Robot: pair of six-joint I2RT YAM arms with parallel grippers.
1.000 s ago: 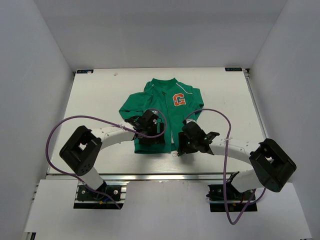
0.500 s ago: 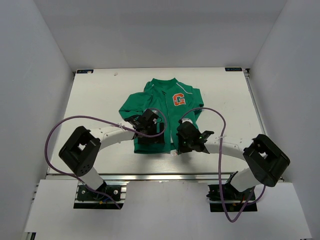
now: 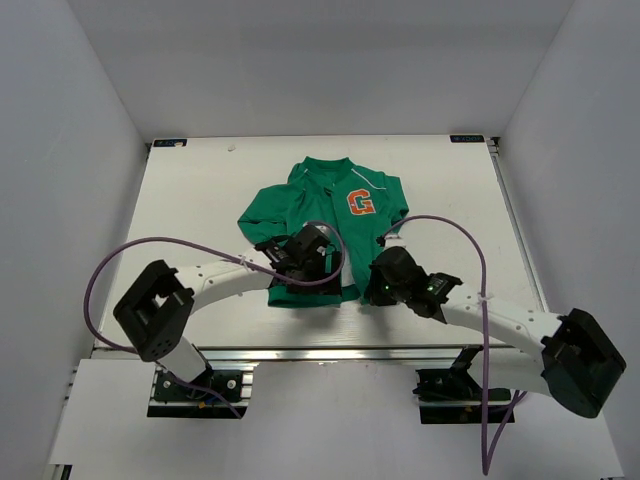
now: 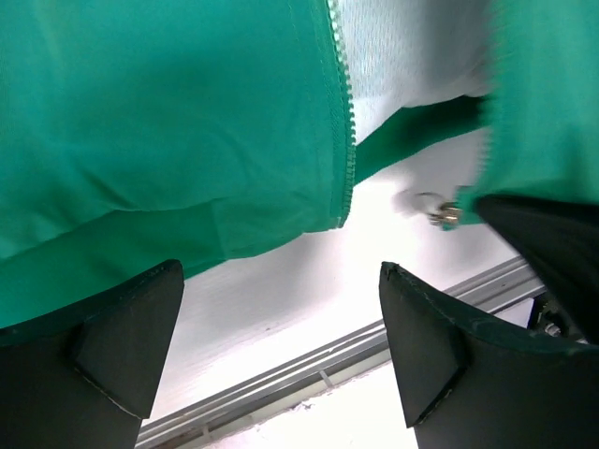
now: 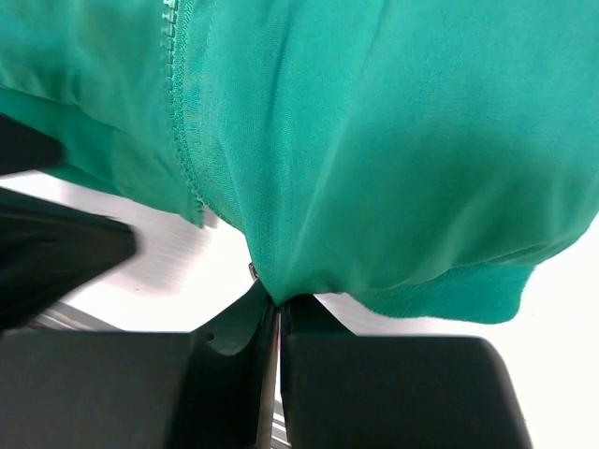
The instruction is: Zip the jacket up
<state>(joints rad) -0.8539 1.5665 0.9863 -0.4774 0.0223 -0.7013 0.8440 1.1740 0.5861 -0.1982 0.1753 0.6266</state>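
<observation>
Jacket (image 3: 330, 215): flat around mid-worktop, collar toward far edge, hem toward near edge. In left wrist view, fronts apart at hem with pale lining showing between; zip not yet joined.

Right gripper (image 5: 278, 313): fingers clenched on a fold of green cloth at hem of the front panel nearer right edge.

Left gripper (image 4: 281, 346): fingers spread, nothing between, hovering above bottom end of the other front's teeth row (image 4: 344, 122). Small metal slider (image 4: 442, 211) at the opposite panel's lower corner, over bare worktop (image 3: 200, 200).

Step in hand, by judgement: lining up the two bottom ends before seating one into slider. Next move likely calling for a left-finger pinch low on teeth row, then a short carry across to slider, hem held taut. Cloth limp, apt to bunch.

Worktop white, matte; metal rail (image 3: 300, 352) along near edge. Plain white walls on three sides.
</observation>
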